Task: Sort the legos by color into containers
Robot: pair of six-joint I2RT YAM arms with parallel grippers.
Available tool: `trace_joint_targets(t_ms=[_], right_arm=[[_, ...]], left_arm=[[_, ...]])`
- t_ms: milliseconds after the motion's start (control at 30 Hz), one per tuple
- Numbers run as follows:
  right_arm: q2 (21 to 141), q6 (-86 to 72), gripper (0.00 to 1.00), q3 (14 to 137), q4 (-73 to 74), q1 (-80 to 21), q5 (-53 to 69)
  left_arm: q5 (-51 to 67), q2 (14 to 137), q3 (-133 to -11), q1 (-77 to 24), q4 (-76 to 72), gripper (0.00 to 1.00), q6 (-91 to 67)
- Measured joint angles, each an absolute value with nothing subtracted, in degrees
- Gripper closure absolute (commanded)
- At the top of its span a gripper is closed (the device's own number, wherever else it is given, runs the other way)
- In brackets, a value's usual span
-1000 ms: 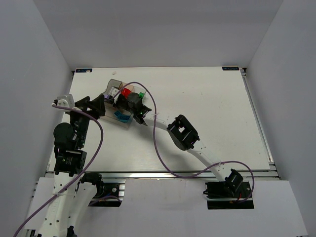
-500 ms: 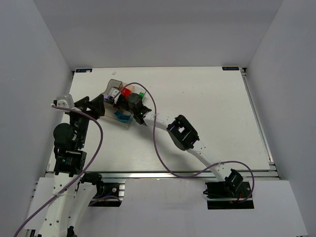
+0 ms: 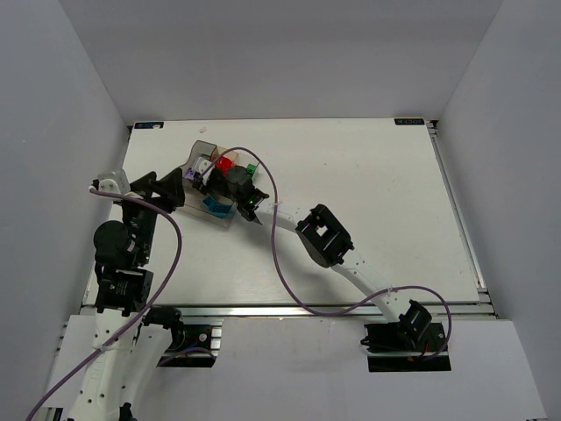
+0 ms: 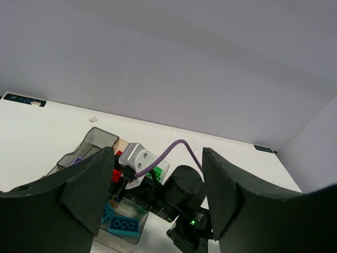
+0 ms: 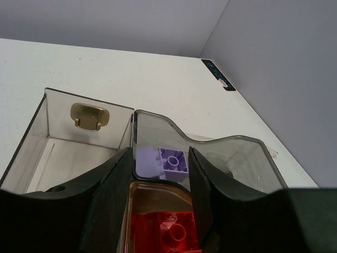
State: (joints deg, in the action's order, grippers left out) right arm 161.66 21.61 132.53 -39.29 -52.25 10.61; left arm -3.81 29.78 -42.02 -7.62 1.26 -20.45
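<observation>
The containers are a clear tray (image 3: 203, 147) of narrow compartments at the table's left. My right gripper (image 3: 208, 173) hangs over the tray, open. A light purple lego (image 5: 171, 161) sits upside down between its fingertips, a narrow gap on each side, inside a grey-walled compartment (image 5: 226, 141). A red lego (image 5: 169, 232) lies in the brownish compartment just below. Other compartments hold a green lego (image 3: 252, 167) and cyan legos (image 4: 124, 225). My left gripper (image 3: 181, 189) stands open and empty just left of the tray.
A compartment with a gold latch (image 5: 87, 115) lies left of the purple lego. The right arm's purple cable (image 3: 273, 210) loops over the tray's right side. White walls enclose the table on three sides.
The right gripper's jaws have widened around the purple lego. The left arm has edged slightly to the left.
</observation>
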Motion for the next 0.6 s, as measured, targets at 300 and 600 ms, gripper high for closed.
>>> trace_joint_targets(t_ms=[300,600], right_arm=[[161.7,22.1,0.47,132.6,-39.6,-52.2,10.5],[153.2,23.2,0.71,121.9,-38.5,-51.4,8.3]], left_arm=[[-4.1,29.8,-42.0,-7.6,1.3,0.23,-20.4],[-4.1,29.8,-41.3,-7.7,0.9,0.75,-20.1]])
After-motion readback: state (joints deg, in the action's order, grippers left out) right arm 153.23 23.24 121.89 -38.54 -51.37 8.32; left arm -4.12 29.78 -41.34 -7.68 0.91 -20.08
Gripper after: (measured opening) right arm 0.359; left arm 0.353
